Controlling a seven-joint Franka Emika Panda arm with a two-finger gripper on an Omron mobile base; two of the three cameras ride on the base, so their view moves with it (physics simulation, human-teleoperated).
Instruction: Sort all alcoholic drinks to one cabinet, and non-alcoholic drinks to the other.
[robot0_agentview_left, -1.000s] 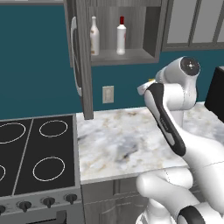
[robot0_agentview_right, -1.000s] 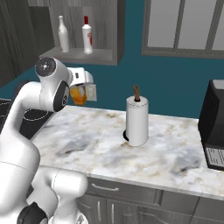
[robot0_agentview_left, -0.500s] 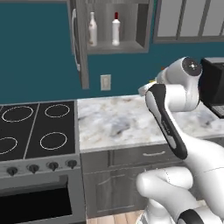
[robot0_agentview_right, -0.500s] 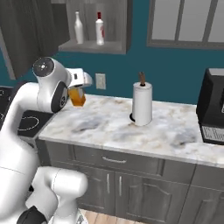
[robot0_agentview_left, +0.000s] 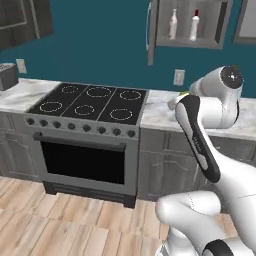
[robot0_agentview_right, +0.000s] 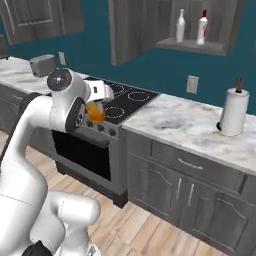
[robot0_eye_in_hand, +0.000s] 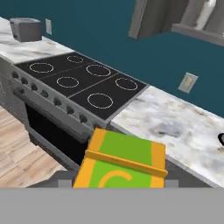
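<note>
My gripper (robot0_agentview_right: 98, 106) is shut on an orange and green drink carton (robot0_agentview_right: 95, 116), carried in the air in front of the stove (robot0_agentview_right: 122, 100). The hand view has the carton (robot0_eye_in_hand: 122, 161) close up at the bottom, hiding the fingertips. In the left base view my arm covers all but a sliver of the carton (robot0_agentview_left: 182, 93). Up and to the right hangs an open wall cabinet (robot0_agentview_right: 200, 46) holding a white bottle (robot0_agentview_right: 180, 25) and a red-capped bottle (robot0_agentview_right: 202, 27). The left base view also has both bottles (robot0_agentview_left: 173, 24) (robot0_agentview_left: 194, 25). A closed upper cabinet (robot0_agentview_right: 35, 17) hangs at the left.
A black stove (robot0_agentview_left: 90, 102) with an oven stands between two marble counters (robot0_agentview_right: 190, 127). A toaster (robot0_agentview_right: 42, 65) sits left of the stove and a paper towel roll (robot0_agentview_right: 234, 111) at the right. The open cabinet door (robot0_agentview_right: 132, 30) juts out overhead. Wooden floor lies in front.
The whole scene has shifted: the base has backed away and moved left, so the stove, floor and toaster now appear. The carton stays in my gripper.
</note>
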